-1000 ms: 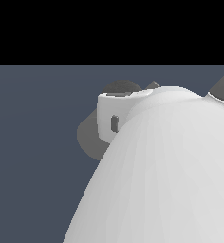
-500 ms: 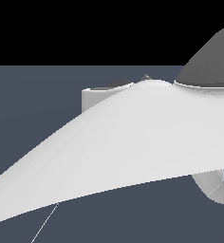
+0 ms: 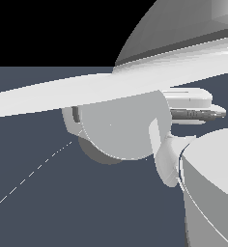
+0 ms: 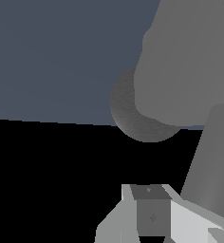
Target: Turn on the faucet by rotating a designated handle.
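the robot arm [image 3: 135, 82] fills most of the exterior view: a long white link runs across the frame from the exterior view's left edge up toward the right, a big grey dome of a joint sits above it at the top right, and a rounded white shell hangs beneath its middle. another white and grey arm part bulges in at the lower right corner. behind all this lies a flat slate-blue floor [image 3: 48, 202] under a black background, with a thin dashed line crossing the floor at the lower left.

the faucet [image 4: 180, 66] shows best in the wrist view, close to the camera: a thick matte grey body takes up the upper right of that picture, with a darker, rough-textured rounded base behind its lower edge. a plain grey column runs down beside it toward the corner. in the exterior view the faucet is almost wholly hidden behind the arm; only a dark curved sliver peeks out under the round shell.

the handle cannot be made out for certain in either picture.

the gripper [image 4: 149, 216] appears only at the edge of the wrist view, as a grey block between white angled pieces. whether it is wide, narrow or holding anything cannot be told. it sits near the faucet, with no contact visible.
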Controlling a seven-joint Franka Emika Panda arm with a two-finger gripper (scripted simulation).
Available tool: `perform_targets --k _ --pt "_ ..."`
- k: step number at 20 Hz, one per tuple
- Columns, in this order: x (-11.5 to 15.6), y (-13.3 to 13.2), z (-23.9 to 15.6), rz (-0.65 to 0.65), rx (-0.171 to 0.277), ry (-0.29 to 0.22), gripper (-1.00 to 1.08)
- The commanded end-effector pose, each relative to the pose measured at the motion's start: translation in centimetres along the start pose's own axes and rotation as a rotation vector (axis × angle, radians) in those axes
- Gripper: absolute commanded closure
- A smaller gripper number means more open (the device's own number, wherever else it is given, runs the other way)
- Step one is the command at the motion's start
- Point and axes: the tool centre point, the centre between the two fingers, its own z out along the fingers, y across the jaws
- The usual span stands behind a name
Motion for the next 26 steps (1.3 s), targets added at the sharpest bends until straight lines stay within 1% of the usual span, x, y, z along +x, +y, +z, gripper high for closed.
perform_targets --k 1,4,5,26 --pt "-3.8 1.7 0.3 0.049 -0.013 -0.048 1.08" --pt "-4.3 2.2 0.3 0.050 -0.016 -0.053 1.08" --pt "-0.7 0.9 0.0 -0.007 -0.005 -0.015 1.08" --pt "-3.4 6.0 0.1 0.028 -0.013 -0.039 1.08"
